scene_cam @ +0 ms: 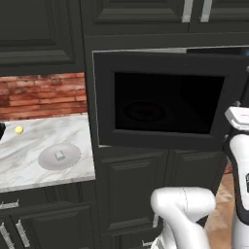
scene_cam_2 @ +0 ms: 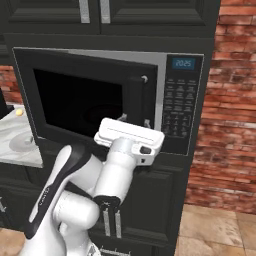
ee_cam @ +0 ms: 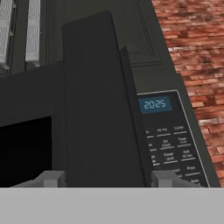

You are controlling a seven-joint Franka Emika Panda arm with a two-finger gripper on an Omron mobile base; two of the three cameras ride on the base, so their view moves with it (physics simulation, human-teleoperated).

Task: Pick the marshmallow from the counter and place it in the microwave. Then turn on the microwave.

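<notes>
The microwave [scene_cam_2: 107, 100] is built into the dark cabinets, and its door [scene_cam: 163, 99] is a little ajar. The marble counter [scene_cam: 29, 151] is at the left. On it lies a round grey plate [scene_cam: 70, 158], and the marshmallow [scene_cam: 60, 155] sits on this plate. My gripper [ee_cam: 104, 179] has its fingers apart, one on each side of the door handle.

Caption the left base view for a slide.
Marshmallow waits on the grey plate beside the microwave, door ajar.
</notes>
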